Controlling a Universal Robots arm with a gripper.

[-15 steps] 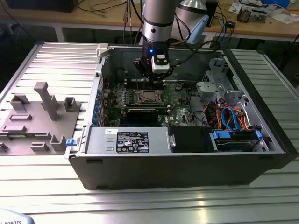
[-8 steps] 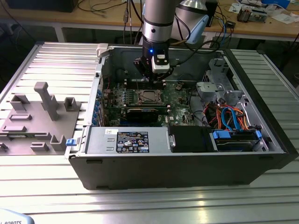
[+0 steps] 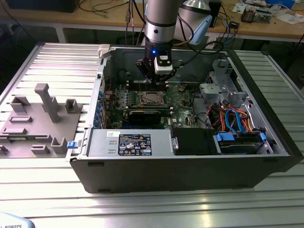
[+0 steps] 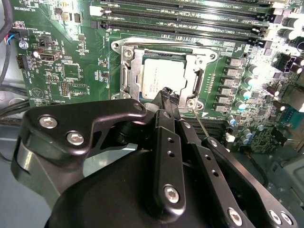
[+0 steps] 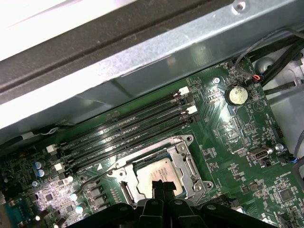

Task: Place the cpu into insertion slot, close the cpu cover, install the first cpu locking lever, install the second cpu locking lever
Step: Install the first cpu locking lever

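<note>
I hang inside the open computer case (image 3: 166,166), which sits on the ribbed metal tabletop (image 3: 47,194) in the middle of the exterior view. A grey moulded fixture (image 3: 38,118) lies on the tabletop toward the exterior view's left, well apart from me.

My claw (image 3: 157,86) points down at the green circuit board (image 3: 185,90). In both wrist views its black fingers are drawn together until the tips meet, and I see nothing clamped between them. The tips of my claw (image 4: 167,95) hover over the cpu (image 4: 161,76) with a clear gap, not touching it.

The cpu lies flat in the insertion slot (image 4: 124,53), its silver-grey top facing up. The cpu cover (image 4: 130,80) lies down around it, so the chip shows through the square opening. A thin metal rod (image 4: 202,124) slants up from beside one corner of the cover, just beside my fingers (image 4: 164,128).

In the first wrist view, the cpu (image 5: 159,171) lies near the long black memory slots (image 5: 128,137), with my claw (image 5: 161,184) above it.
</note>
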